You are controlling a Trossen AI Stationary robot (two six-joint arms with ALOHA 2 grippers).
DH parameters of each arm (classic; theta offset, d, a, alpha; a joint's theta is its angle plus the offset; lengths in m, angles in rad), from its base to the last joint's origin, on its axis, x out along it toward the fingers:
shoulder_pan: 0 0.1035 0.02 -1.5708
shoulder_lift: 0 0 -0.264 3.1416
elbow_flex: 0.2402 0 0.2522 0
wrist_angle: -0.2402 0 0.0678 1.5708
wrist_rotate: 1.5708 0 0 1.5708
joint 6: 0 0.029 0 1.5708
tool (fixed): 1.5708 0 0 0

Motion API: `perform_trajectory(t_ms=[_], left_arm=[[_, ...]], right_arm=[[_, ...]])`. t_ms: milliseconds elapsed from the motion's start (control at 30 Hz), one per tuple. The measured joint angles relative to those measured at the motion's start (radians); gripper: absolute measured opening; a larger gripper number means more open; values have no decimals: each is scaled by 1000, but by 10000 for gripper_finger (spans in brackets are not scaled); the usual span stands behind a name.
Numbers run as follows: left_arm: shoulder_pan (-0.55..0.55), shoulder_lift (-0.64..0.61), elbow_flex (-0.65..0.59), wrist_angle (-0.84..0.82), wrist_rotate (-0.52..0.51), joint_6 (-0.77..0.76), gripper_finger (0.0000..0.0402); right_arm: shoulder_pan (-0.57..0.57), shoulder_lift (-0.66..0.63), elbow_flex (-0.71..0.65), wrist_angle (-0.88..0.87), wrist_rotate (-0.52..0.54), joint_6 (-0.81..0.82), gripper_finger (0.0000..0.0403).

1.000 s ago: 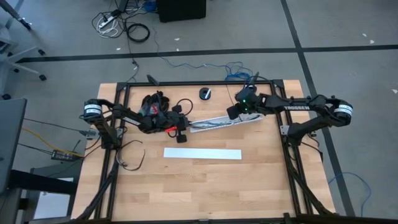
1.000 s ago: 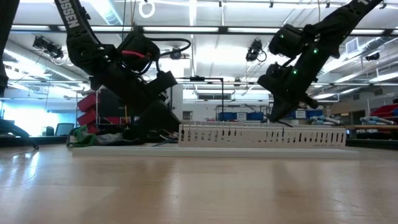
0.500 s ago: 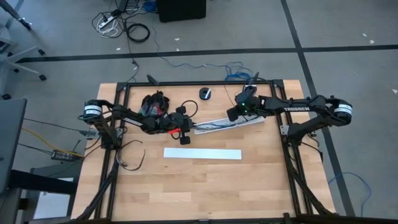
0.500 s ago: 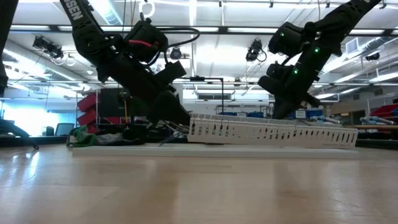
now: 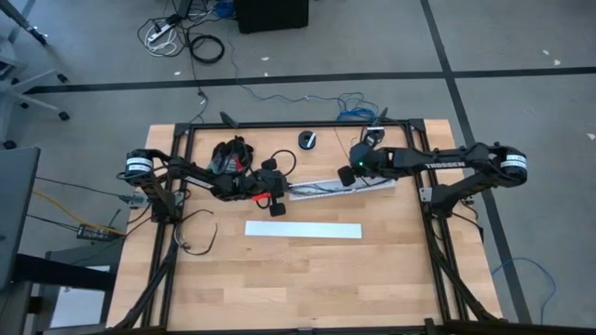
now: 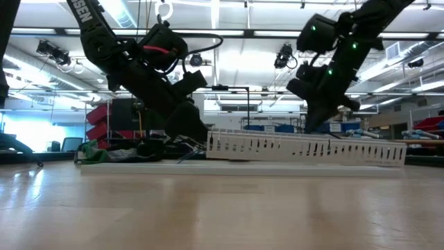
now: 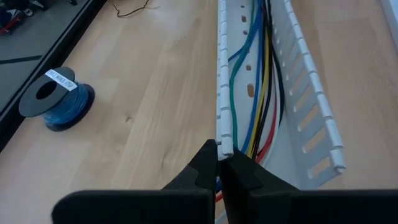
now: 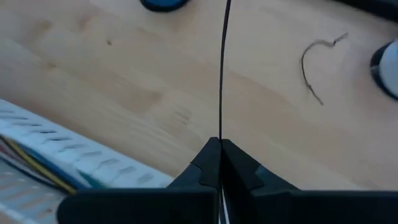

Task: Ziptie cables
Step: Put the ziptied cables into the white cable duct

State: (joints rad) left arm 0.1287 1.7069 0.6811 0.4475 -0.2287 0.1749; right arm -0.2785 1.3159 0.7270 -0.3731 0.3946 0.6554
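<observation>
A white slotted duct (image 5: 343, 185) lies slantwise on the wooden table, with the cables (image 7: 258, 93) inside it: green, blue, yellow, black and red wires running along its length. My left gripper (image 5: 282, 193) is shut at the duct's left end. My right gripper (image 5: 347, 174) hovers shut just behind the duct's middle and holds a thin black zip tie (image 8: 222, 62). In the low view my left gripper (image 6: 198, 135) and my right gripper (image 6: 311, 127) stand at the same places along the duct (image 6: 305, 147). My left gripper pinches the end of one slotted side wall (image 7: 225, 142) of the duct between its two fingers, slanting down from the table's left and in line with the wall. The held end looks a little raised, and the far end rests on the table. My right gripper pinches the zip tie near one end (image 8: 220, 135) between its two fingertips, slanting downward. The tie sticks straight out past the fingertips, in line with them, clear of the table.
A flat white cover strip (image 5: 303, 230) lies nearer the front edge. A blue wire spool (image 5: 307, 140) stands at the far edge, and is also in the left wrist view (image 7: 59, 99). A dark heap of parts (image 5: 228, 154) sits at the far left. A loose wire loop (image 5: 197, 237) lies near the left rail.
The duct's left end has come up a little in my left gripper, and the whole duct has slid slightly toward the table's right. My right gripper, still shut on the zip tie, has moved a little toward the table's front edge.
</observation>
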Motion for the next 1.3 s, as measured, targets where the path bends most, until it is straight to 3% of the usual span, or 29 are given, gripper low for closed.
perform_trajectory(t_ms=[267, 567, 800, 1300], left_arm=[[0, 0, 0, 4, -12, -47, 0], [0, 0, 0, 5, -17, -60, 0], [0, 0, 0, 5, -17, -59, 0], [0, 0, 0, 3, -13, -51, 0]], right_arm=[[54, 0, 62, -170, 113, 102, 0], [61, 10, 61, -190, 171, 217, 0], [59, 70, 61, -188, 185, 228, 0], [48, 72, 61, -167, 194, 231, 0]])
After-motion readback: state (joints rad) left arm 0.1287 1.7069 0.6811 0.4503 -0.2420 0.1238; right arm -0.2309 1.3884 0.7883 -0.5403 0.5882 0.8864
